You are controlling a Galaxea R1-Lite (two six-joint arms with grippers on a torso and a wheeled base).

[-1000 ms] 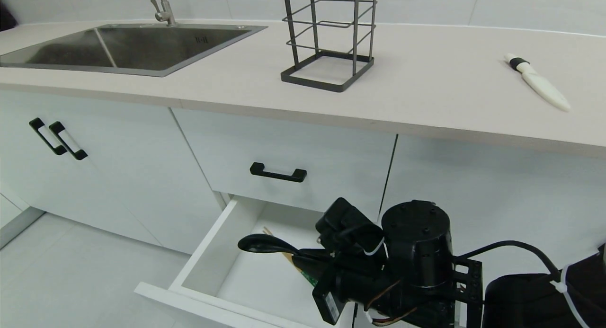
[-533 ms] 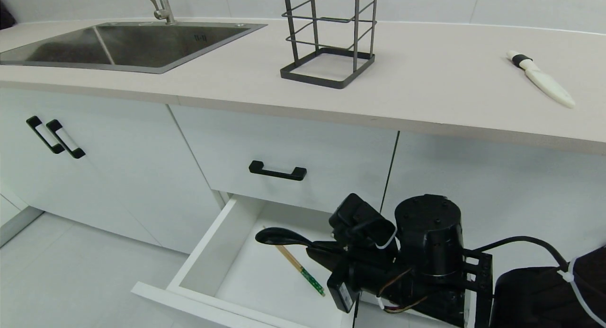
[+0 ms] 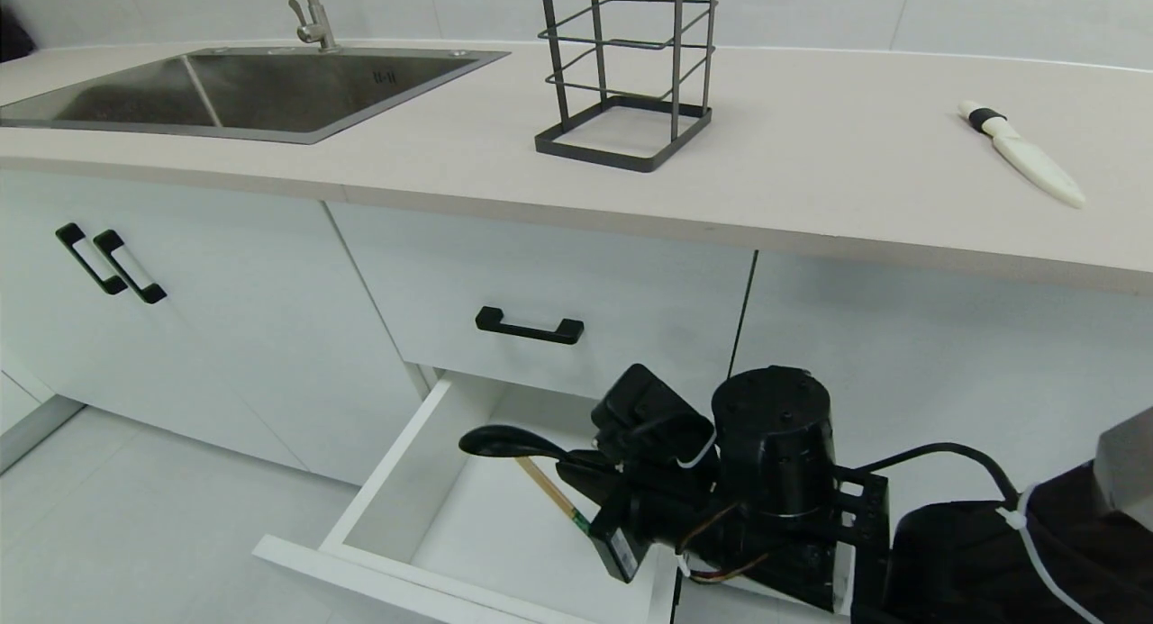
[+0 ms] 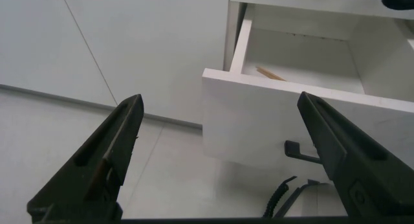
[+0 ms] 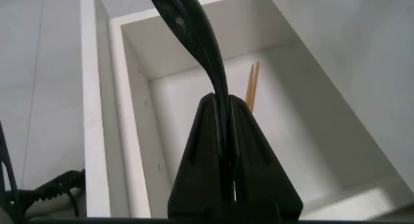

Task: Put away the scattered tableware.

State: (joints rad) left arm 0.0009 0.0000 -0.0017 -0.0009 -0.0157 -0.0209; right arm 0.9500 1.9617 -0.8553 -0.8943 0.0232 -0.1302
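Note:
My right gripper [image 3: 585, 475] is shut on the handle of a black spoon [image 3: 504, 441], held level above the open white drawer [image 3: 387, 489]. The spoon's bowl points away from the gripper, toward the drawer's left side. In the right wrist view the spoon [image 5: 187, 30] sticks out from the closed fingers [image 5: 223, 111] over the drawer's inside [image 5: 123, 120]. A pair of wooden chopsticks [image 3: 549, 491] lies on the drawer floor, also visible from the wrist [image 5: 251, 88]. A white knife [image 3: 1027, 156] with a black band lies on the counter at the far right. My left gripper [image 4: 220, 104] hangs open, low, outside the drawer front [image 4: 259, 120].
A dark wire rack [image 3: 621, 75] stands on the counter's middle, and a steel sink [image 3: 252, 84] with a tap is at the back left. A shut drawer with a black handle [image 3: 530, 327] sits above the open one. Cabinet doors with black handles [image 3: 113, 264] are at left.
My right gripper with the spoon swung a little right, then back left, and now sits over the drawer. More of the chopsticks shows.

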